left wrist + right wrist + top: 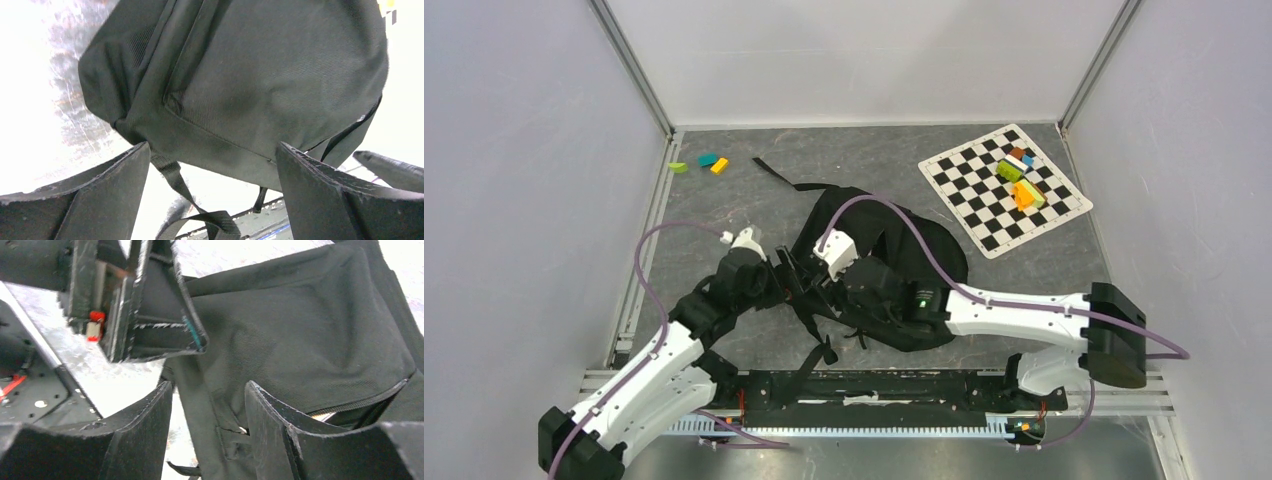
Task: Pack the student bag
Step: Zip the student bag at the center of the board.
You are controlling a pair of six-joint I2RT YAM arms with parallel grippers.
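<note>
The left gripper (212, 150) hangs spread open and the right gripper (210, 390), about half open, is closing, both holding nothing, at the student bag's (894, 235) side away from the checkered mat (1004, 190); the bag lies on the counter (824, 170) beside that mat. Pinching fabric by the seemingly part-open zipper (370, 402) should widen its mouth.

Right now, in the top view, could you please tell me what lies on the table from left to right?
Small coloured blocks, student bag, checkered mat carrying more blocks.
</note>
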